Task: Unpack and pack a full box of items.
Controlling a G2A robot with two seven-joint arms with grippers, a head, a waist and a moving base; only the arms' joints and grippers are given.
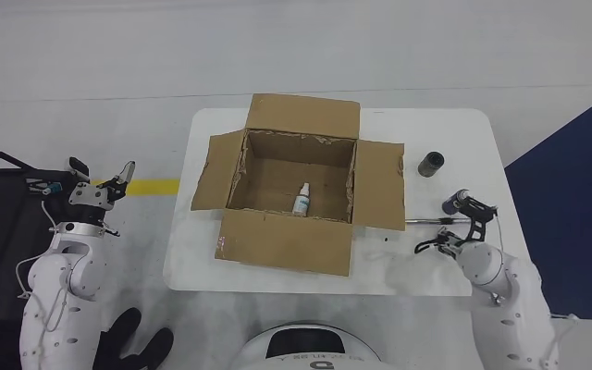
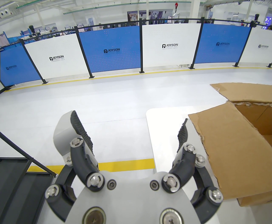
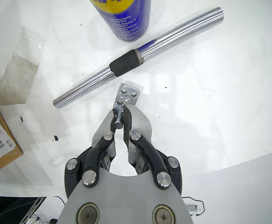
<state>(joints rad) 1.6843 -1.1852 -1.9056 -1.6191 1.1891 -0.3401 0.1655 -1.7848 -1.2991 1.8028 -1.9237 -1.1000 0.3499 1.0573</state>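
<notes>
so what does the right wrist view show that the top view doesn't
Right wrist view: a small metal bracket pinched in the right end effector. Top view: the inside of the box with a small bottle, a dark cylinder on the table, the open left end effector. Both: the chrome rod, the blue spray can, part of the box.

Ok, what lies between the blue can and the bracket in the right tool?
A chrome rod, flat on the table, crosses between can and bracket, in the right wrist view.
</notes>
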